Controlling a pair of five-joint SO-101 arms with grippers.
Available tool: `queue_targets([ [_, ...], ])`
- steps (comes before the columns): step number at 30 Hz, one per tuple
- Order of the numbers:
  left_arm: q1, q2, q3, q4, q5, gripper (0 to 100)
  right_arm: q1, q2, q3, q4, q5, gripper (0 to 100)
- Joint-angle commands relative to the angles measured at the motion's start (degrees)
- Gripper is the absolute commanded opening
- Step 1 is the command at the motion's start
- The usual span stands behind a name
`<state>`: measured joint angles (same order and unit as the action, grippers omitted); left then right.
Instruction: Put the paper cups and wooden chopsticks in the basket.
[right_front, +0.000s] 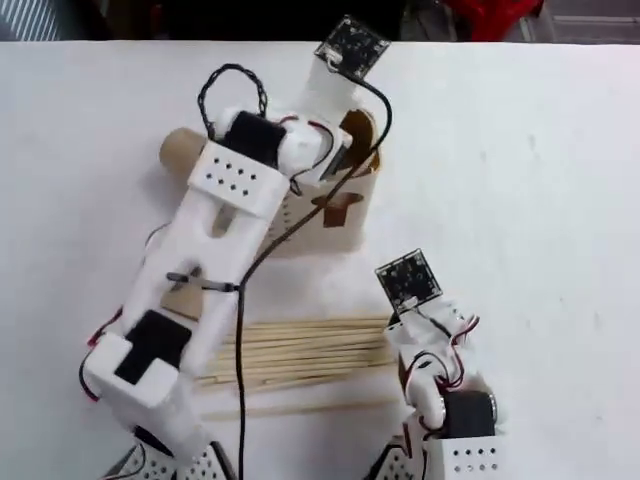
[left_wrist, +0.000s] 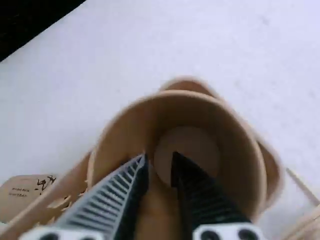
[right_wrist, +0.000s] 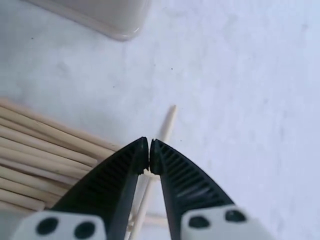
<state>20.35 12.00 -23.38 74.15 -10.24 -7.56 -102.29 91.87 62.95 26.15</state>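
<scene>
The left gripper (left_wrist: 159, 161) was up at the basket (right_front: 355, 232), its jaws nearly closed with the wall of a cup (left_wrist: 205, 137) pinched between them. The cup's open mouth faced the wrist. A second rim showed just behind it; I couldn't say whether that was another cup already in the basket.

That thin pinch looked like the weak spot to me. Paper wall gives, so the cup could have buckled or slid in the grip. If it was let go tilted, it might have caught the basket's rim and tipped out onto the table (right_front: 540, 180).

Another cup (right_front: 180, 150) lay on its side just beside the left arm. A careless swing back could have sent it rolling away.

The right gripper (right_wrist: 150, 149) sat low by the chopsticks (right_front: 300, 350), its jaws shut tip to tip over a stray stick (right_wrist: 168, 121) at the end of the pile. Whether it had any real hold on that stick I couldn't tell. Caught so near one end, the stick would likely have pivoted or slipped free on a lift, and dragging it could have scattered the pile.

With both arms bound for one small basket, a bump between them seemed possible too.
</scene>
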Motion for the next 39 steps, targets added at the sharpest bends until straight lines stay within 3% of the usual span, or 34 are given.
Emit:
queue_targets([
  [1,-1.9,-2.9,-14.2,7.6,0.0,11,-0.3,-0.5,-0.4,-1.0,0.5,1.7],
  [5,-2.2,-5.6,-33.1,19.6,-0.1,11,-0.4,-0.5,-0.4,-0.9,0.5,1.7],
  [8,-7.2,-6.4,-44.4,28.7,-2.2,11,-0.4,-0.5,-0.4,-0.9,0.5,1.7],
  [12,-22.7,-8.7,-42.0,28.3,-2.5,11,-0.4,-0.5,-0.4,-0.8,0.5,1.7],
  [16,-34.5,-8.6,-30.2,27.6,-2.8,11,-0.7,-0.5,-0.4,-0.8,0.5,1.7],
  [19,-36.7,-8.7,-16.4,21.5,-4.3,14,-0.7,-0.5,-0.4,-0.8,0.5,1.7],
  [23,-35.0,-8.7,1.2,6.3,-9.2,23,-0.5,-0.5,-0.4,-0.8,0.5,1.7],
  [28,-32.7,-8.7,17.6,-6.9,-11.8,24,-0.5,-0.5,-0.4,-0.8,0.5,1.7],
  [32,-30.9,-8.7,24.4,-11.3,-11.9,25,-0.7,-0.5,-0.4,-0.8,0.5,1.7],
  [39,-28.5,-8.7,26.6,-12.1,-11.9,28,-0.7,-0.5,-0.4,-0.8,0.5,1.7],
])
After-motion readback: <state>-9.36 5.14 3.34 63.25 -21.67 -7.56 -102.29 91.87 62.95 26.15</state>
